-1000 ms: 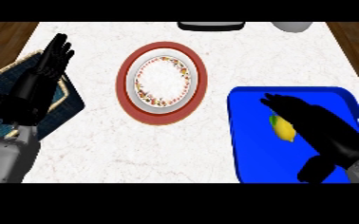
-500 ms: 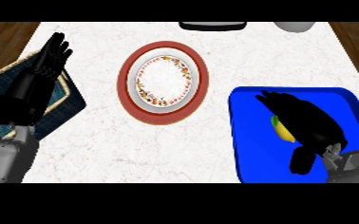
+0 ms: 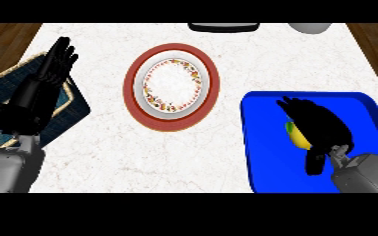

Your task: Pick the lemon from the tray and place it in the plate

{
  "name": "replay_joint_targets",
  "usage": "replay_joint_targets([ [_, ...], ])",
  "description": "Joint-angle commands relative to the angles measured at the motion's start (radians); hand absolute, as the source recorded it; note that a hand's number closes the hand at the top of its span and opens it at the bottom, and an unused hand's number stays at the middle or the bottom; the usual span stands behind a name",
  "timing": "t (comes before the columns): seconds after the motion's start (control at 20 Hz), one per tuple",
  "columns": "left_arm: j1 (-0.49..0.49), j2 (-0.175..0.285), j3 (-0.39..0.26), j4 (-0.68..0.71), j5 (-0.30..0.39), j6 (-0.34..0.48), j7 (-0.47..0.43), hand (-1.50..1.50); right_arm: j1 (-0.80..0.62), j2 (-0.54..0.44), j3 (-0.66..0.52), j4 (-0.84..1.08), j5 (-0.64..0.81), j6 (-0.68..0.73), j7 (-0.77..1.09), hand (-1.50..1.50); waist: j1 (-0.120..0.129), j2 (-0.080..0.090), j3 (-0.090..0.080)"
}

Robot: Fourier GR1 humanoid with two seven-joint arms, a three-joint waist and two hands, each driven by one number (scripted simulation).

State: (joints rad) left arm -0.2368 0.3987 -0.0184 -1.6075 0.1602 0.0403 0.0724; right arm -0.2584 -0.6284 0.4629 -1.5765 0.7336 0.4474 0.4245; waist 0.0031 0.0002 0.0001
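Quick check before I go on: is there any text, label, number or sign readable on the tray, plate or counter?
None readable. The blue tray, lemon, plate and counter carry no writing. The plate's rim shows only a speckled pattern.

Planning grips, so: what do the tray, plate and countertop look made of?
Tray: probably plastic, flat uniform blue with a raised rim. Plate: looks like glazed ceramic, red rim, white centre with a speckled ring. Countertop: marble-like stone, white with faint veins.
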Motion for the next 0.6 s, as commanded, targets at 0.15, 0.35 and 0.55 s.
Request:
replay_joint_targets([
  [0.15, -0.061, -0.034, 0.018, -0.004, -0.018, -0.022, 0.064, 0.0, -0.006, 0.063, -0.024, 0.207, 0.111, -0.044, -0.133, -1.5, 0.001, 0.001, 0.0],
  [0.35, 0.0, -0.041, 0.044, -0.045, -0.031, -0.046, 0.051, 0.0, -0.072, 0.102, -0.08, 0.293, 0.121, 0.011, -0.194, -1.5, 0.003, 0.0, 0.0],
  [0.55, -0.024, -0.054, 0.073, 0.021, -0.068, -0.057, 0.013, 0.0, -0.05, 0.174, -0.07, 0.312, 0.221, -0.022, -0.14, -1.5, -0.001, 0.001, 0.0],
])
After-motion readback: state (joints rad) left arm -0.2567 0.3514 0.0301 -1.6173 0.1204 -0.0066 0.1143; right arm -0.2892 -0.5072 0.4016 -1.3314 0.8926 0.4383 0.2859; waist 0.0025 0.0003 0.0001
